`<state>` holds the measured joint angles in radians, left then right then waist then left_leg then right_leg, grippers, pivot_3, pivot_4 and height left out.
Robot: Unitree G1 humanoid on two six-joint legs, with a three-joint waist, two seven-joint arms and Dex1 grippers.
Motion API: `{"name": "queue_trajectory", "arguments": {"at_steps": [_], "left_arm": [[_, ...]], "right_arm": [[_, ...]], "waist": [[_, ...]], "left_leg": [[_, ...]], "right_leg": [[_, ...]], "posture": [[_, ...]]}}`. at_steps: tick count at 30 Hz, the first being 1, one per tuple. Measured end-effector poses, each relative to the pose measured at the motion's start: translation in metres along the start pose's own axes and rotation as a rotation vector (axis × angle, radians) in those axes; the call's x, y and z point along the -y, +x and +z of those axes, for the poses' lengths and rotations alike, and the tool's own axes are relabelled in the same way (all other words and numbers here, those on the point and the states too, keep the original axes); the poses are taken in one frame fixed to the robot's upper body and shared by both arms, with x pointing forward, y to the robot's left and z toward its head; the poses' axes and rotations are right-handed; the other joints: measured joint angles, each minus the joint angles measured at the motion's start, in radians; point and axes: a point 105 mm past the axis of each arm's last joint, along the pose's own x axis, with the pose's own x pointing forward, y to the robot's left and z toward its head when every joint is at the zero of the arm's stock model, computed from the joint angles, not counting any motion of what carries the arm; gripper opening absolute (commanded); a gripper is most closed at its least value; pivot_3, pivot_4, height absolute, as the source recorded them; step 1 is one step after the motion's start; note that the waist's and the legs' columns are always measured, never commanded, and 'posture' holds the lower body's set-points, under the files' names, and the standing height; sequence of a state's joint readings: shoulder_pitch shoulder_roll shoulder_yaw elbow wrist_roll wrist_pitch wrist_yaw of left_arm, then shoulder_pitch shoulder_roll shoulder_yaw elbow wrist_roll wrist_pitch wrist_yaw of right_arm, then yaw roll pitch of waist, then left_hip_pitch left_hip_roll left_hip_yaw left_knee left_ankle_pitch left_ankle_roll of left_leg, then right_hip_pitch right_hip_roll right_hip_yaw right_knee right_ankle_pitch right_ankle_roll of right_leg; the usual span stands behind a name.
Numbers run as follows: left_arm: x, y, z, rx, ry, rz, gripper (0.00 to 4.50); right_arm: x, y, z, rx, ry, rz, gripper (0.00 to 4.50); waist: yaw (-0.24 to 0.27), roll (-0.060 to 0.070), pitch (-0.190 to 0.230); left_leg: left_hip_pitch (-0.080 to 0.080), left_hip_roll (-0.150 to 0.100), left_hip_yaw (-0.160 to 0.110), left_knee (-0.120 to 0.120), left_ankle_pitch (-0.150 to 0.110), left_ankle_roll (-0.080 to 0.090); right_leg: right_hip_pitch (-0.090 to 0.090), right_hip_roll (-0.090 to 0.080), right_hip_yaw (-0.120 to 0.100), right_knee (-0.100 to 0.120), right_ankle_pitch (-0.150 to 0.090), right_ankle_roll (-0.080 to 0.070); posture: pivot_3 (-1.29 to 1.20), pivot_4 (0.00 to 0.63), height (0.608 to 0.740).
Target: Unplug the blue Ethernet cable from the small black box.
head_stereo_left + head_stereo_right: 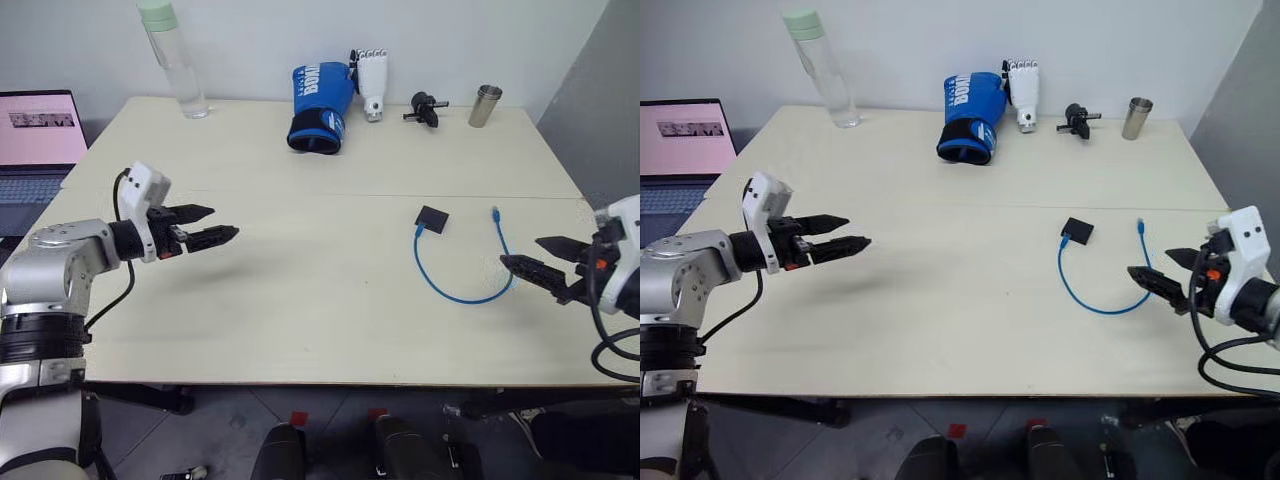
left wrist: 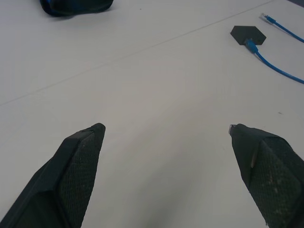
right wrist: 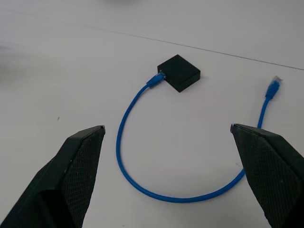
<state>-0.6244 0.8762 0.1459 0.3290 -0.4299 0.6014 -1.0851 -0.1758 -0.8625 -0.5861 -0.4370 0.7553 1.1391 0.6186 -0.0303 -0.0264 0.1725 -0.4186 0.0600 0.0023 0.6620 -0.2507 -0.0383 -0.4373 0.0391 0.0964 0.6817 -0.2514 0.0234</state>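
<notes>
Right gripper (image 1: 548, 257): nearest on the right side, over the table's right edge, fingers spread wide, holding nothing; it points inward toward the cable loop, its fingertips just beside the loop's right side but not touching it.
Left gripper (image 1: 212, 225): on the left side of the table, fingers spread wide, empty; it points across the bare tabletop toward the right, well apart from the cable and box.
Table (image 1: 300, 300): pale cream top with a seam running across its middle.
Blue Ethernet cable (image 3: 142, 187): lies flat on the right half of the table, just on the near side of the seam, curled in a U-shaped loop whose closed bend faces the near edge and whose two ends point toward the far side. One plug is seated in the box; the other plug (image 3: 272, 87) lies free on the table, to the right of the box and apart from it.
Small black box (image 1: 432, 219): flat on the table at the loop's left end, turned cornerwise to the table edges, with the port edge facing the near left, where the cable enters.
Far edge, left to right: clear bottle with a green cap (image 1: 172, 58), blue boxing glove (image 1: 320, 105), white robotic hand (image 1: 372, 82), small black knobbed gadget (image 1: 426, 108), metal cup (image 1: 485, 105).
Laptop (image 1: 38, 135): open, beyond the table's left side.
</notes>
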Motion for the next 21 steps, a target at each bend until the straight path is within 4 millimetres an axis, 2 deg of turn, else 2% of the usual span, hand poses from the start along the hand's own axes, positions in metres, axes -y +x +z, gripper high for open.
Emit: {"name": "queue_trajectory", "arguments": {"at_steps": [21], "left_arm": [[0.0026, 0.0002, -0.0026, -0.009, 0.018, -0.02, 4.45]], "right_arm": [[0.0029, 0.0072, -0.0007, 0.021, -0.004, -0.015, 4.5]], "waist": [[0.001, 0.0, 0.0]], "left_leg": [[0.0, 0.0, 0.0, 0.0, 0.0, 0.0]], "right_leg": [[0.0, 0.0, 0.0, 0.0, 0.0, 0.0]], "posture": [[0.0, 0.15, 0.74]]}}
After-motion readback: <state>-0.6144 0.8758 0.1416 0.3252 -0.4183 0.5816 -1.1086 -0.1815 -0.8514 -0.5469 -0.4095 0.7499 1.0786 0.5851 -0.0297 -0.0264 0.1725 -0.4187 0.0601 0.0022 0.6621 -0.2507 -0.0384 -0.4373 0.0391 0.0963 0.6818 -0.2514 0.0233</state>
